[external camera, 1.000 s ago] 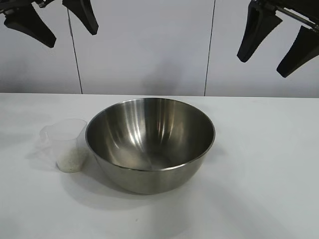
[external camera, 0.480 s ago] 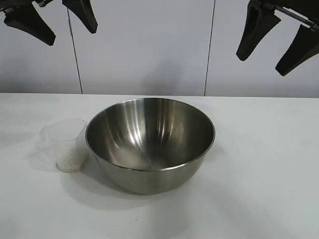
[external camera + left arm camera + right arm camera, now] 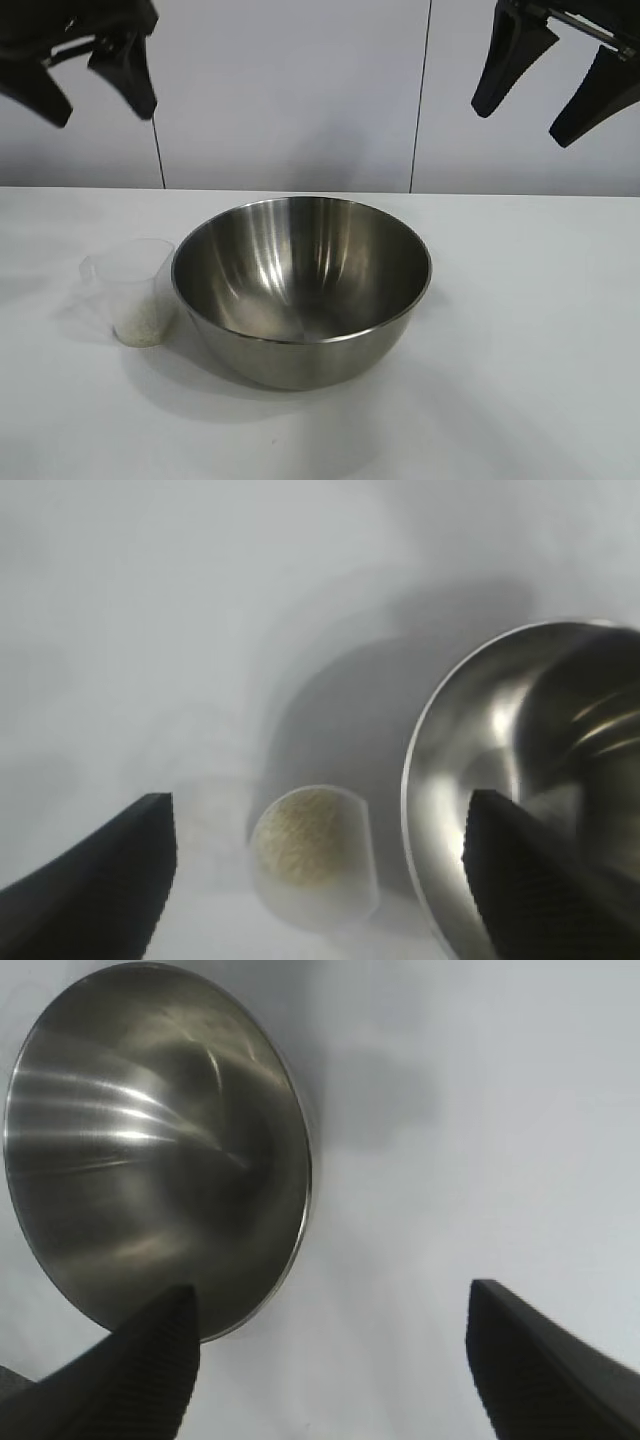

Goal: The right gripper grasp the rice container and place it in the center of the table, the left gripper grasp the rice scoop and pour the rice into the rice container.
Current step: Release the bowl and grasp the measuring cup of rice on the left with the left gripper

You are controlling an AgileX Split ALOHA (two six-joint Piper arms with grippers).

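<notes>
I have the rice container sitting upright near the middle of the white worktop, its mouth facing straight up and its steel inside bare as far as I can see (only reflections on the walls). Just beside it, on the left-arm side and not quite touching its wall, stands the rice scoop, also upright, its long axis vertical and its small pouring lip turned away from the bowl toward the worktop's left edge. The rice lies as a low white layer in the bottom of the scoop; in my left wrist view it shows as a pale round patch inside the clear cup, with the bowl's rim close by. My left gripper hangs above and behind the scoop, well clear of it, its fingers spread apart with nothing between them. My right gripper is up high on the other side, behind and to the right of the bowl, fingers likewise parted and empty, pointing down toward the worktop beside the bowl.
</notes>
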